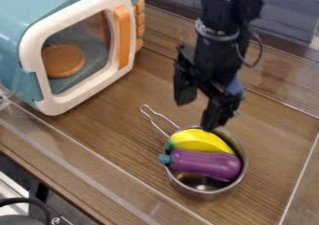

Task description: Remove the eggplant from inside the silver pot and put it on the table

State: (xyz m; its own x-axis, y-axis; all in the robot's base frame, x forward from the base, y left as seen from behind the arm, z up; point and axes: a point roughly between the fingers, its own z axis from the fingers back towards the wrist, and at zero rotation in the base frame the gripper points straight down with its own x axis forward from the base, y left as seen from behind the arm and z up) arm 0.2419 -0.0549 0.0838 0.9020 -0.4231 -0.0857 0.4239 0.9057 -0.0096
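Pot point(206, 166) nearest, on table point(93, 140), wire handle pointing toward microwave. Eggplant point(202, 163) lying inside pot, stem cap on handle side, yellow piece point(204, 141) tucked just behind it. Gripper point(202, 105) hangs above pot's far rim, pointing down, fingers apart, holding nothing. Microwave point(69, 44) beyond pot, far left.

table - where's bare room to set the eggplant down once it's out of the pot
Bare table lies left of the silver pot, between its wire handle and the toy microwave. Another free strip runs right of the pot toward the clear edge. The pot itself is crowded: the eggplant and a yellow toy piece fill it, with the open hand just above.
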